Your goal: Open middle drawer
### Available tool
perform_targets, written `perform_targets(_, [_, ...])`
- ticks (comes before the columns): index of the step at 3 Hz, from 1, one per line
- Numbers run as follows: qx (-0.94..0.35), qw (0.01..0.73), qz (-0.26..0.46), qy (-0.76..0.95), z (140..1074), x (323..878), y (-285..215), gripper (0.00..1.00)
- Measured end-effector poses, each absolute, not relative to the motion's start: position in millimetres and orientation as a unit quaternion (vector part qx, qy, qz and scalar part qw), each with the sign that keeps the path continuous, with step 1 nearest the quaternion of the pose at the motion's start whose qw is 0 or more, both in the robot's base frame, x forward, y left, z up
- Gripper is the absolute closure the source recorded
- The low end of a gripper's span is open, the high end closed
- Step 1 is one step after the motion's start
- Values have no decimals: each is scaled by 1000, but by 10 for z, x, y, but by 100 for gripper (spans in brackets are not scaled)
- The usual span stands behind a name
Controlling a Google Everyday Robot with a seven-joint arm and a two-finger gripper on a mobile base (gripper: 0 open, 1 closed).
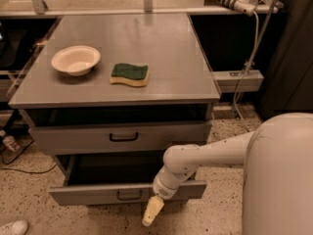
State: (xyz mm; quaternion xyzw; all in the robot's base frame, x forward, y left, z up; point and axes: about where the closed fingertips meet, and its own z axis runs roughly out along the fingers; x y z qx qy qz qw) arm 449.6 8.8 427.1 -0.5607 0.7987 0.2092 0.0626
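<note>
The grey metal middle drawer (pixel 93 194) sits in the lower centre of the frame, under the grey metal cabinet top (pixel 161 48). It is already drawn out: its front stands clearly forward of the cabinet body, and a dark, open interior shows behind it. By my reading, the opening is still under way. What remains is more travel, then taking the arm away. How far the drawer can still slide cannot be told.

The front's long axis runs left to right across the frame, almost level. Its face points toward the bottom edge, which is also the way it slides. Its small black bar handle (pixel 129 196) lies centred on the front, along the same axis.

The cream-coloured gripper (pixel 152 212) hangs at the end of the white robot arm (pixel 205 154). It is just right of the handle, points down past the lower edge of the front, and appears clear of the bar. Whether it is apart or together I cannot tell.

Above, the wider grey upper drawer (pixel 73 138) sits less far out. A cream round bowl (pixel 76 60) and a green-and-yellow sponge (pixel 129 74) rest near each other on top.
</note>
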Motion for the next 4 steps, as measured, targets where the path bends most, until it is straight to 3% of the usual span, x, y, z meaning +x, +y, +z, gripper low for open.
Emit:
perform_targets(1, [-561, 62, 209, 799, 4275, 4505, 87, 0])
perform_targets(2, [-553, 37, 218, 803, 4318, 4091, -38, 0])
perform_targets(4, [-560, 28, 218, 799, 4311, 4123, -73, 0])
